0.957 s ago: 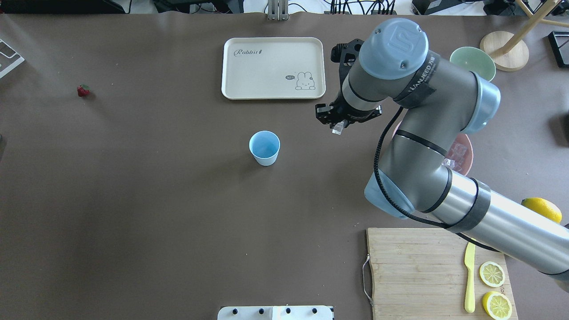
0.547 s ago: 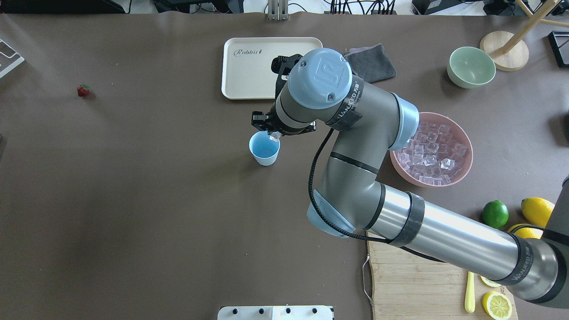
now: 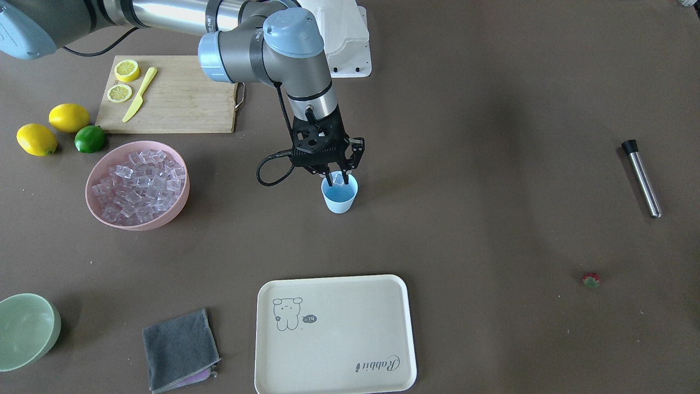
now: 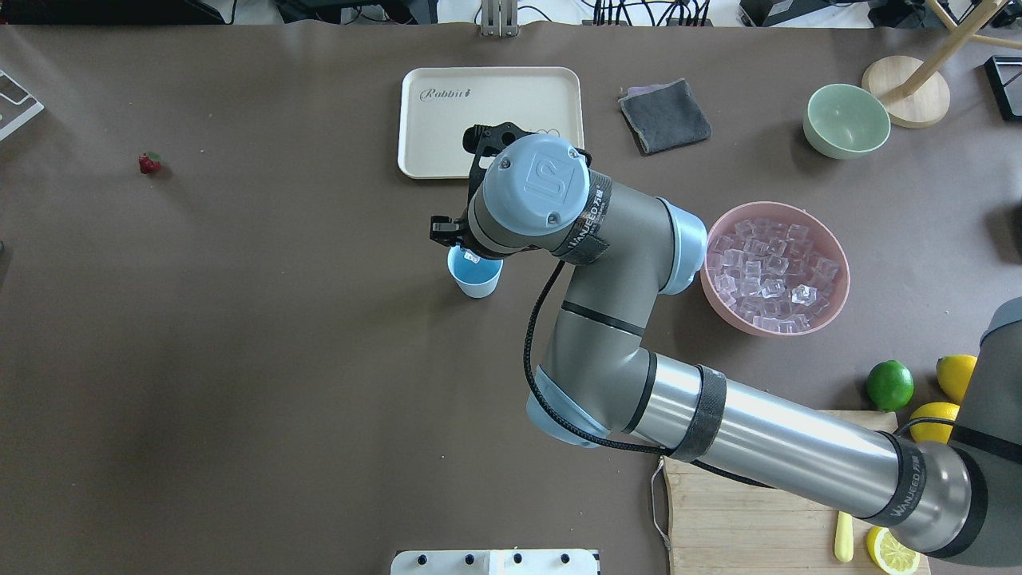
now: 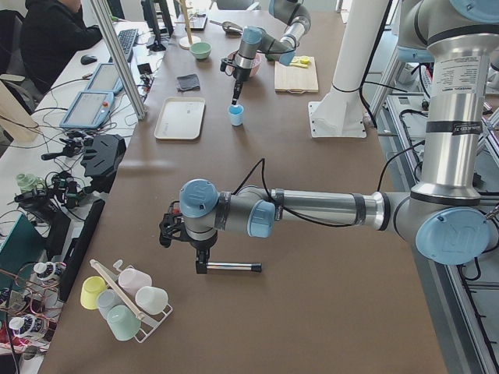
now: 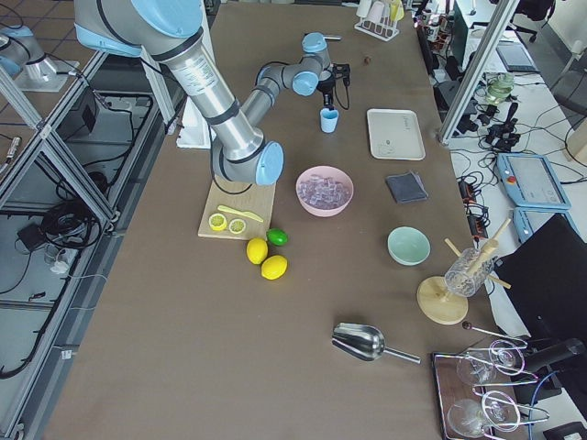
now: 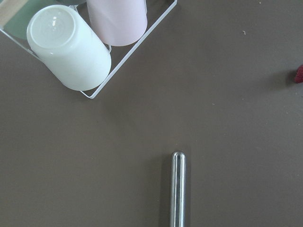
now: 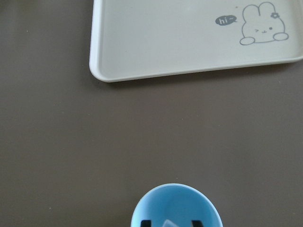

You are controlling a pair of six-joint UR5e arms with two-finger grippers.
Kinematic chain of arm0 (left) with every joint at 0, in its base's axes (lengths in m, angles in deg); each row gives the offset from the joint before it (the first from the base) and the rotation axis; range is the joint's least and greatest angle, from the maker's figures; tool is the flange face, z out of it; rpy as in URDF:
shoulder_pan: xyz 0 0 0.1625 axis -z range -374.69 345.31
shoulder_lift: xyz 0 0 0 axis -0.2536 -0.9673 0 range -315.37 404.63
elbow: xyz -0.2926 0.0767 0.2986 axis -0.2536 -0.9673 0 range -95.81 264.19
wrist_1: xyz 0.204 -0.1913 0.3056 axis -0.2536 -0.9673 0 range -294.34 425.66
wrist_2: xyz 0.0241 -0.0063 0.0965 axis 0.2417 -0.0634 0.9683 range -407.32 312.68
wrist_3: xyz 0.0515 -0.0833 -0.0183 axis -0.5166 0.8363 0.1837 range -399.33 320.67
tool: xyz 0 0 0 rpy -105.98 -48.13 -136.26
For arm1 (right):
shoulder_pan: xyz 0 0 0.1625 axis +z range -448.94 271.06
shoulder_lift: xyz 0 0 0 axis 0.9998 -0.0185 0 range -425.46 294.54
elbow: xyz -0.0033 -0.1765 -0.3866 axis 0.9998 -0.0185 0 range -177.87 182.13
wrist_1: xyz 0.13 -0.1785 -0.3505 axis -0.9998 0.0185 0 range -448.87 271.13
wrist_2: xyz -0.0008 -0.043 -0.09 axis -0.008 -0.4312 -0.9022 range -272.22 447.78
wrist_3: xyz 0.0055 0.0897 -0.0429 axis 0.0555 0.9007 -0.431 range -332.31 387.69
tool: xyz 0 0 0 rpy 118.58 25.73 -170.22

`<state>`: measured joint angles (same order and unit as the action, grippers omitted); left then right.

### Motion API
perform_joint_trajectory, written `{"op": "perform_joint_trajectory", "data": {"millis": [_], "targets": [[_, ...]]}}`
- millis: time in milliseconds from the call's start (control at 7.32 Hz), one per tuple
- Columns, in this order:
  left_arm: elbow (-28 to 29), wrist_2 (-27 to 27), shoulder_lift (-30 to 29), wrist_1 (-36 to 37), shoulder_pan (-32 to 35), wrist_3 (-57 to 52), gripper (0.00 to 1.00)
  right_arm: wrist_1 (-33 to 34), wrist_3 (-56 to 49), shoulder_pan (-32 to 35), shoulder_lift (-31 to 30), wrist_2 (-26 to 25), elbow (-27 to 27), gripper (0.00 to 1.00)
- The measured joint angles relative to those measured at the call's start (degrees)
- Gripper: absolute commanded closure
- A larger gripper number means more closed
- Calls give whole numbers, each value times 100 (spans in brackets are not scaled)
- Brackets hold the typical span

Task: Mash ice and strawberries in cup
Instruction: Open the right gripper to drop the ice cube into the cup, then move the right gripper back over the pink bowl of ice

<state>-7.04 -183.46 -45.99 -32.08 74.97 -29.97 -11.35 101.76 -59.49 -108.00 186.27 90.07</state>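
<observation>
The pale-blue cup (image 3: 339, 198) stands mid-table; it also shows in the overhead view (image 4: 477, 278) and the right wrist view (image 8: 175, 205). My right gripper (image 3: 338, 176) hangs right over its mouth, shut on one clear ice cube (image 8: 169, 223), (image 4: 471, 257). More ice (image 3: 136, 183) fills the pink bowl (image 3: 167, 214). The strawberry (image 3: 590, 280) lies alone, far from the cup, and shows in the overhead view (image 4: 149, 163). My left gripper (image 5: 203, 263) hovers over a steel muddler (image 7: 178, 189), (image 3: 641, 178); I cannot tell whether it is open or shut.
A cream rabbit tray (image 4: 447, 152) lies beyond the cup. A grey cloth (image 4: 664, 116) and a pale-green bowl (image 4: 846, 121) are at the back right. A cutting board (image 3: 175, 104) with lemon slices and a knife, lemons and a lime (image 3: 89, 139) lie near the pink bowl. A cup rack (image 7: 90, 42) stands by the muddler.
My right arm has swung left from the pink bowl's side, carrying the ice cube, and now holds it over the cup's mouth. The cup and strawberry have not moved.
</observation>
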Motion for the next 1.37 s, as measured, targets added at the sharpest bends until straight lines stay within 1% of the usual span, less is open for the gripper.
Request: {"op": "perform_joint_trajectory", "data": {"millis": [137,273,410,547,683,820,957,1230,1367], "targets": [[2,0,3,-2,0,-5,1,-3,-58,-4,-17,13,5,0],[-1,2,6,-6,1,-10,1,-2,-130,27,-62,128,53,0],[0,6,8,-7,0,-12,1,10,-216,122,-267,354,259,0],[1,6,9,-8,0,-15,1,27,-436,299,-756,615,707,0],[-6,3,9,-9,0,-17,1,33,-922,562,-1393,884,1187,0],[-19,1,11,-9,2,-15,1,30,-1585,886,-1979,1130,1475,0],[-29,1,15,-11,4,-14,1,12,-2253,1228,-2561,1302,1634,0],[-40,0,9,-17,3,-17,1,-13,-3214,1826,-3719,1513,2038,0],[-57,0,5,-17,3,-15,1,9,-3541,2047,-4047,1605,2162,0]]}}
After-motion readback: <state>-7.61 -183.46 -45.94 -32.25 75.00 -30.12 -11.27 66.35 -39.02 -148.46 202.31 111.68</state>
